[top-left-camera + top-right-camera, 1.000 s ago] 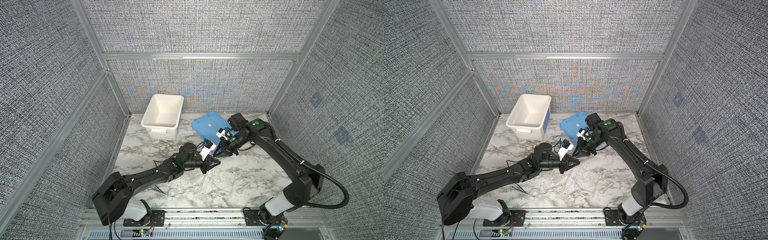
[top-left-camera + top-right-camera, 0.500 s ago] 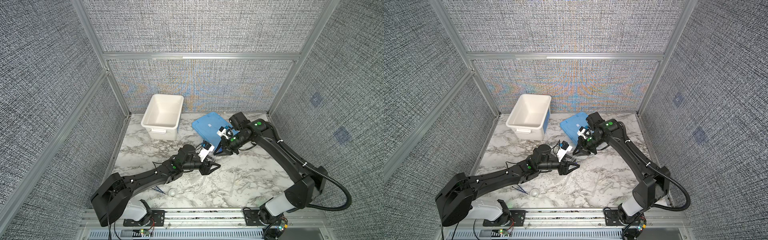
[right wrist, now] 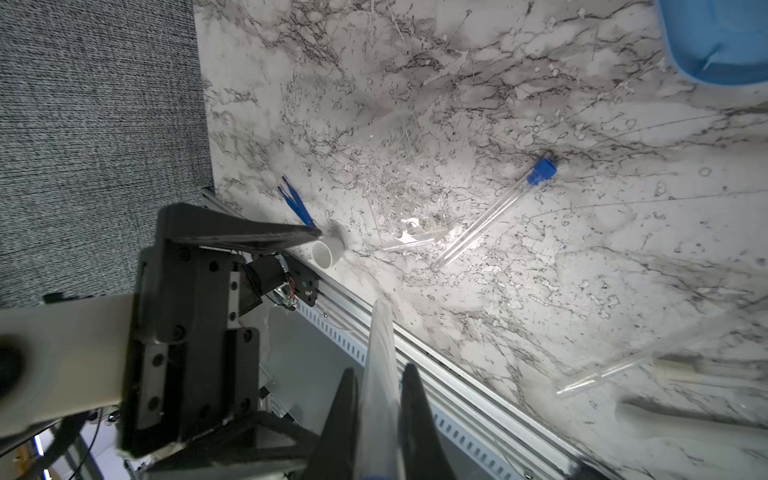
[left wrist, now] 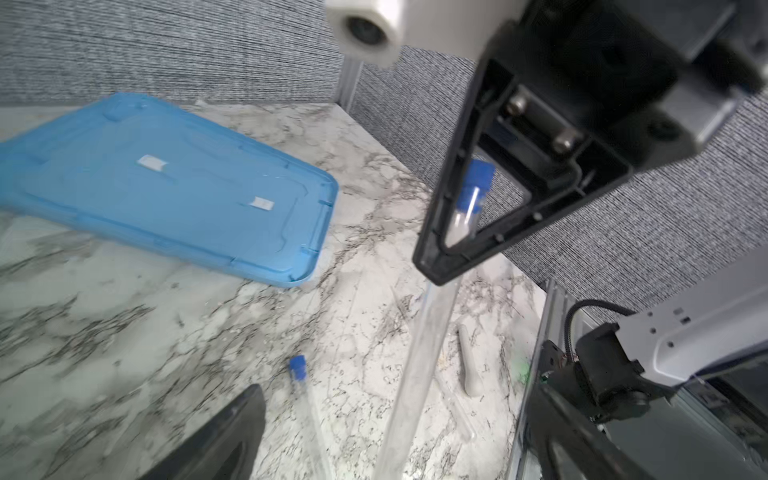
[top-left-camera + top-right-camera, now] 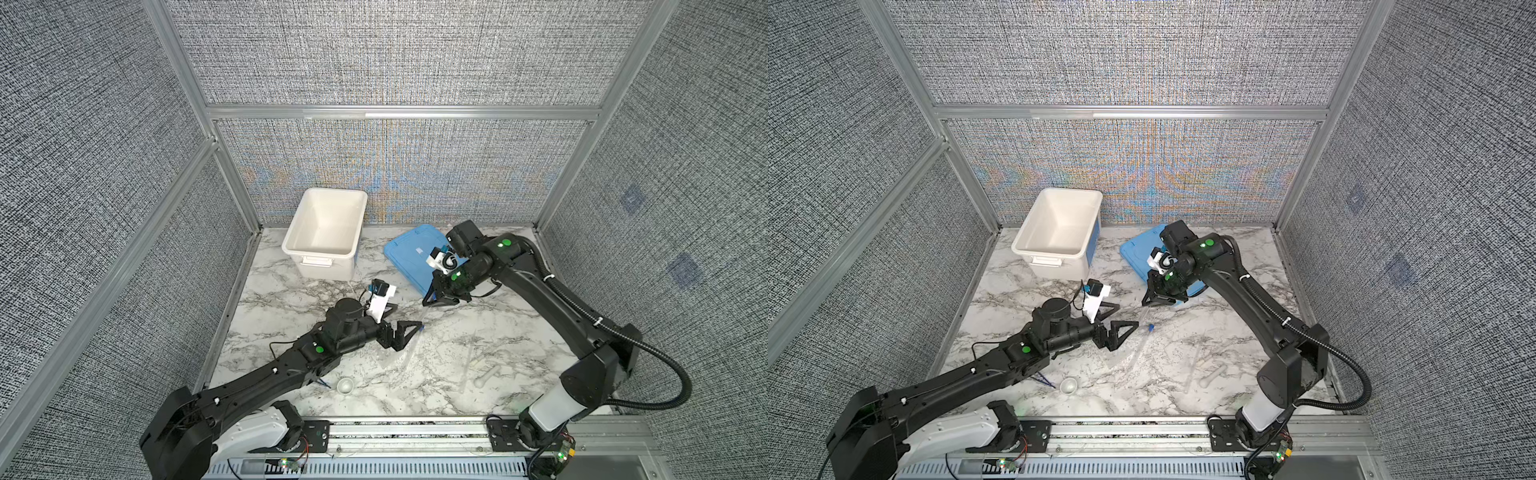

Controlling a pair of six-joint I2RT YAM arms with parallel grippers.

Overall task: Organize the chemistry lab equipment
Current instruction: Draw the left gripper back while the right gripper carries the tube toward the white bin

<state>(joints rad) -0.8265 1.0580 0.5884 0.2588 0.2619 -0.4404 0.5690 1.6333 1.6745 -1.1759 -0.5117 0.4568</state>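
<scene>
Right gripper (image 5: 428,303) is clamped on one of the clear blue-capped tubes (image 4: 428,353). In the left wrist view you can see the blue cap tucked up inside the finger frame, with the clear body sticking out past the fingertips. The right wrist view shows the same tube pinched between the two black fingers (image 3: 409,395).

Left gripper (image 5: 1128,316) is spread wide and holding nothing. It sits just in front of the right one, near the middle of the marble table (image 5: 478,328). In the left wrist view the held tube runs through the gap between its fingers, and neither finger seems to touch it.

The second blue-capped tube (image 3: 494,216) lies flat on the table, just beside the left gripper's fingertips in a top view (image 5: 1150,327). Right next to it is a flat clear plastic piece with round wells (image 3: 415,220).

Near the front edge, the dark blue tweezers (image 5: 322,381) and the small round whitish dish (image 5: 345,385) sit close together beside the left arm. A whitish pestle-shaped piece (image 5: 1210,377) lies toward the front right with a few more clear bits around it, too faint to name.

The white tub (image 5: 318,251) stands at the back left with nothing visible inside. The blue lid (image 5: 409,253) lies flat to its right, partly under the right arm.
</scene>
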